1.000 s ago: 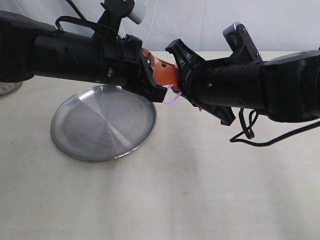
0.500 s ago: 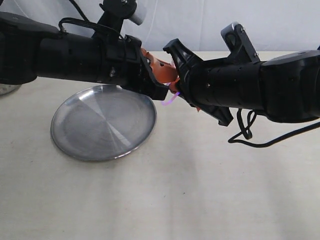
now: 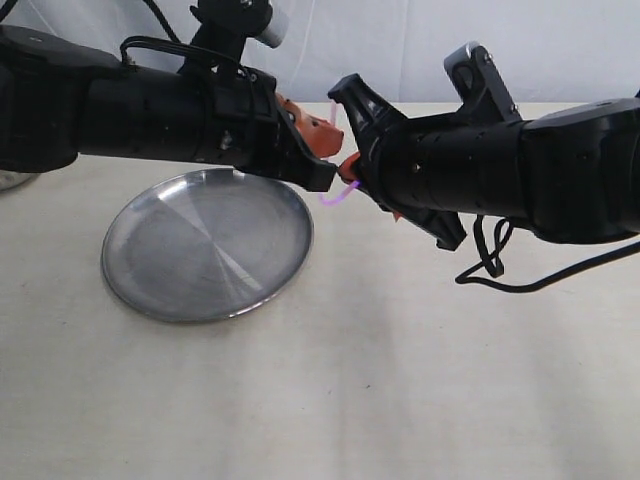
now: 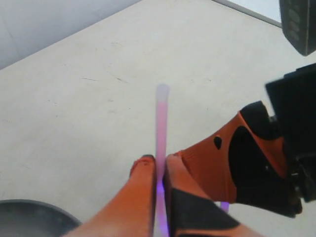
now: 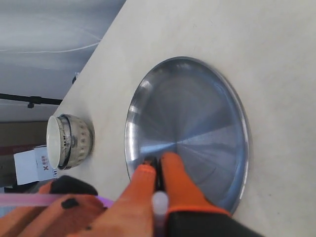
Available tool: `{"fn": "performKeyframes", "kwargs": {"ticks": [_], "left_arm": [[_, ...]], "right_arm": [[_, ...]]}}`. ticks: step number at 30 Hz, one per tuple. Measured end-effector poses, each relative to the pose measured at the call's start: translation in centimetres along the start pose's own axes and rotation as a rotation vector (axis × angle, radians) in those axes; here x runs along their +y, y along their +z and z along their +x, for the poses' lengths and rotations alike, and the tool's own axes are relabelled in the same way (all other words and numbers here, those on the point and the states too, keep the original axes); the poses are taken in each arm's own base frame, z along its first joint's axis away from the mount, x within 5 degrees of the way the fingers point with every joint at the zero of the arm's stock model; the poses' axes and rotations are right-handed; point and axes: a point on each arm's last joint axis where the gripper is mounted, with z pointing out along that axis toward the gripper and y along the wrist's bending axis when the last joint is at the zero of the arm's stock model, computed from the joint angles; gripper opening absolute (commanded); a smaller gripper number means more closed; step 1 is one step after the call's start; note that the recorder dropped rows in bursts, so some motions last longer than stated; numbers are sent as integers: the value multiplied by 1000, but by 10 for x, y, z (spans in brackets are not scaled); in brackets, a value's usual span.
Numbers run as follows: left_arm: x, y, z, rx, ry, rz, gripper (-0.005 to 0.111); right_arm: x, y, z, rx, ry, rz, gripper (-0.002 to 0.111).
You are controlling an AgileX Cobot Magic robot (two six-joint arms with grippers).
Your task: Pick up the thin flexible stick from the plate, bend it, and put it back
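Left gripper point(image 4: 158, 164) pinching the thin flexible stick point(image 4: 162, 118) tight, right gripper point(image 5: 157, 167) clamping its blurred other end, plate point(image 3: 140, 292) lying toward the bench's far edge, its rim partly hiding behind the left arm point(image 3: 120, 115).

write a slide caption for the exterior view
Left gripper and right gripper meet near the silver plate, each pinching the thin pink stick, which bows into a loop between them.

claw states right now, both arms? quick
left claw: closed, pinching the thin flexible stick.
right claw: closed, pinching the other end of the same stick.
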Motion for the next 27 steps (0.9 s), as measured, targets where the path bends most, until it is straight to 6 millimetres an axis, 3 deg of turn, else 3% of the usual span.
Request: {"fn": "performKeyframes", "kwargs": {"ticks": [27], "left_arm": [[4, 0, 2, 15, 2, -45, 0]], "right_arm": [[-1, 0, -2, -27, 8, 15, -1]]}}
